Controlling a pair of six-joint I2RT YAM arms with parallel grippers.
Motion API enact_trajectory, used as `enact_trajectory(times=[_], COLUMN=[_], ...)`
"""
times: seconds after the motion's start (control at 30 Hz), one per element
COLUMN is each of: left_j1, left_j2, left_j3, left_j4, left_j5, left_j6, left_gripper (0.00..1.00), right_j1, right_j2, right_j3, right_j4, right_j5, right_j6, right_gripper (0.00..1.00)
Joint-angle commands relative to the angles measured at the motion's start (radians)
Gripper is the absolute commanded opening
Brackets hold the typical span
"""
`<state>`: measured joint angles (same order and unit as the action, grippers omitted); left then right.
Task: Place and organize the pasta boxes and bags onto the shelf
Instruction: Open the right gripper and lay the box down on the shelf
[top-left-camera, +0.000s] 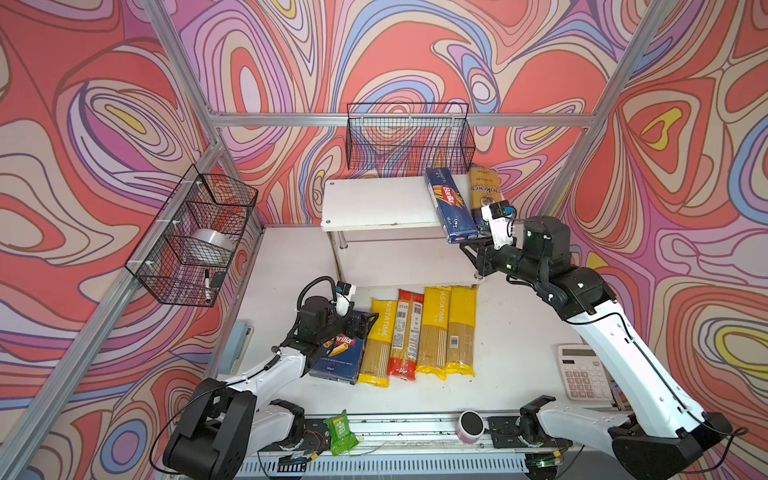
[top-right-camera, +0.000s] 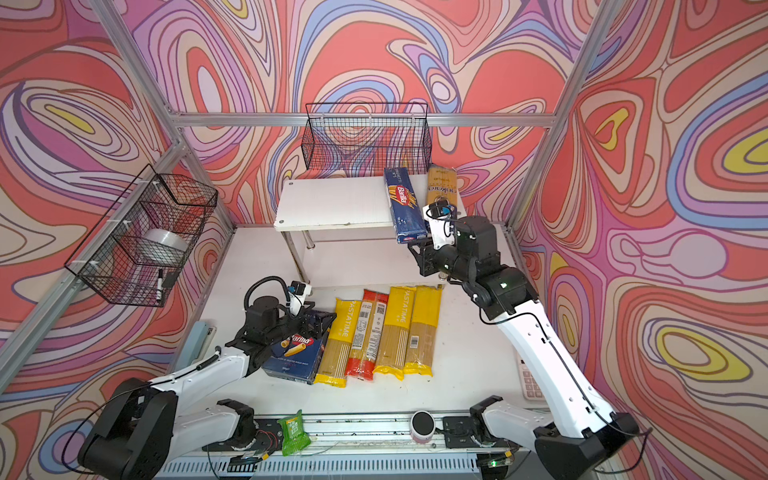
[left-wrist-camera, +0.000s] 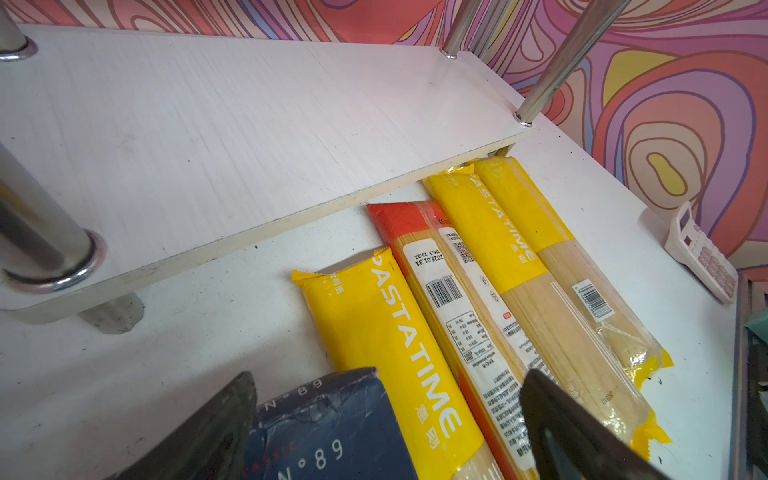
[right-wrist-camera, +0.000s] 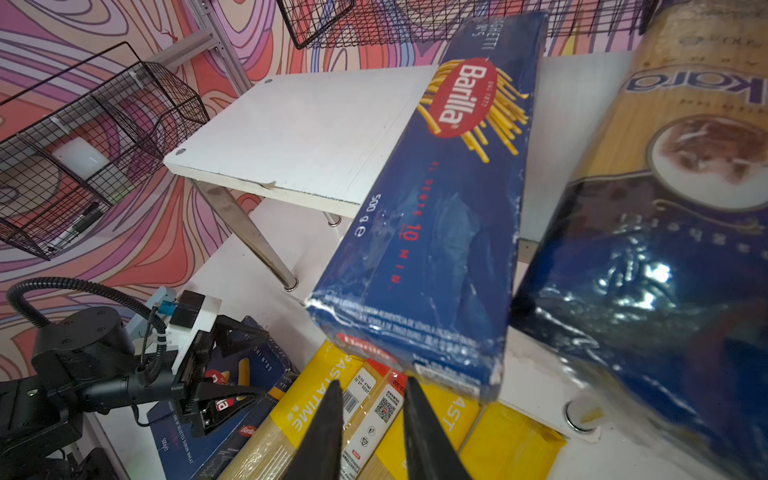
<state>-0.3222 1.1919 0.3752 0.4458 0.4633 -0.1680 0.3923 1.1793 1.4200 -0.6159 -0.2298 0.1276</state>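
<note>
Spaghetti box (top-left-camera: 451, 205): overhung shelf (top-left-camera: 374, 203) edge, prob. needing a push. My R gripper (right-wrist-camera: 374, 395): jaws narrowly apart, empty. L gripper (left-wrist-camera: 388, 376): jaws wide, above rigatoni box (left-wrist-camera: 324, 436).

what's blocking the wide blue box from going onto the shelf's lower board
Nothing visible. The lower board ahead of the wide blue box looks bare; the yellow bag lies beside the box, not in front.
</note>
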Motion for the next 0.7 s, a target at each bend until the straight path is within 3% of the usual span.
enact_trajectory(times=[0.0, 0.67], left_j1=[-0.005, -0.005], left_j2=[0.011, 0.021], left_j3=[0.015, 0.017], left_j4=[0.006, 0.005], left_j5=[-0.008, -0.006], left_j6=[0.017, 0.019], left_gripper=[1.0, 1.0], right_j1=[0.005, 0.01], right_j2=[0.003, 0.068], right_j3=[-0.01, -0.019], right_j4=[0.061, 0.142], right_j5=[-0.013, 0.001], right_j6=[0.005, 0.011], right_gripper=[0.25, 0.26])
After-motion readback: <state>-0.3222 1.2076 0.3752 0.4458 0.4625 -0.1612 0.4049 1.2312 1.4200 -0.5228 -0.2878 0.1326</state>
